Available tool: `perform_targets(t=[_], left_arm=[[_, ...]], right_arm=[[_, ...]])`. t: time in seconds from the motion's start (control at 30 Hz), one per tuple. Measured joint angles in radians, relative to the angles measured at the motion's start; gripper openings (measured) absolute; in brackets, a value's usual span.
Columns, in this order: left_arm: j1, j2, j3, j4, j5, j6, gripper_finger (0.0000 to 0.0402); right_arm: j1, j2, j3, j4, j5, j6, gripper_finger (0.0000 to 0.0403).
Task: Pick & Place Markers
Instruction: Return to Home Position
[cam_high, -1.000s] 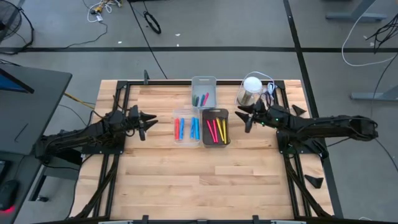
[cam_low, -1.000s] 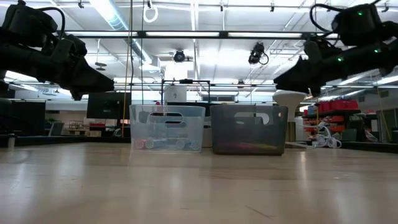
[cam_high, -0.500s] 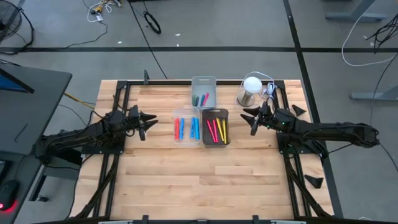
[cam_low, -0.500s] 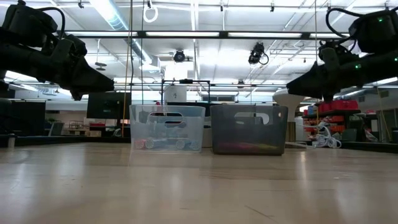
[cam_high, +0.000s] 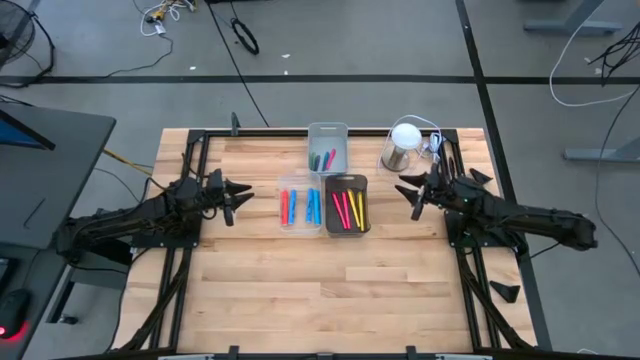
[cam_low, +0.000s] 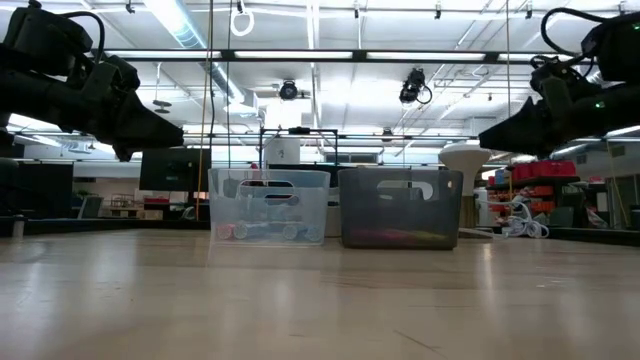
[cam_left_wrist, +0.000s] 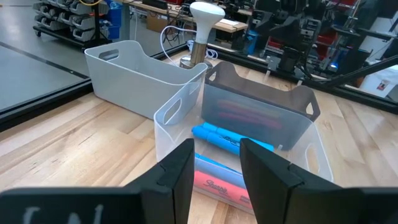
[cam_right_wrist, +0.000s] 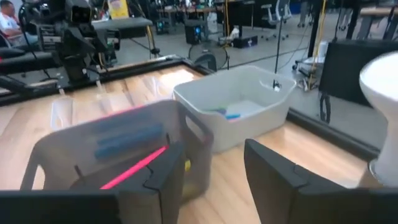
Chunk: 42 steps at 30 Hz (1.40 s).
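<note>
Left wrist view: a red marker (cam_left_wrist: 217, 183) lettered Sharpie lies by blue ones (cam_left_wrist: 230, 140) in the clear bin (cam_left_wrist: 168, 118); pink and yellow markers (cam_high: 347, 208) lie in the dark bin (cam_high: 346, 178). Left gripper (cam_high: 238, 200) and right gripper (cam_high: 408, 197) hover spread, empty.

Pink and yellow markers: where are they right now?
In the high view, the pink and yellow markers lie in the dark bin at mid-table, just right of the clear bin with red and blue markers.

the red marker (cam_left_wrist: 219, 182) in the clear bin (cam_left_wrist: 169, 122) reads "sharpie"
</note>
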Motion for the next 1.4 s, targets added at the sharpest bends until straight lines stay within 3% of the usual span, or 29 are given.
perform_targets(t=[0.33, 1.4], left_arm=[[0.000, 0.000, 0.000, 0.000, 0.000, 0.000, 0.0135], [0.000, 0.000, 0.000, 0.000, 0.000, 0.000, 0.0135]], right_arm=[[-0.010, -0.231, 0.001, -0.029, -0.009, -0.006, 0.0165], [-0.010, -0.221, 0.002, 0.003, -0.010, -0.009, 0.0165]])
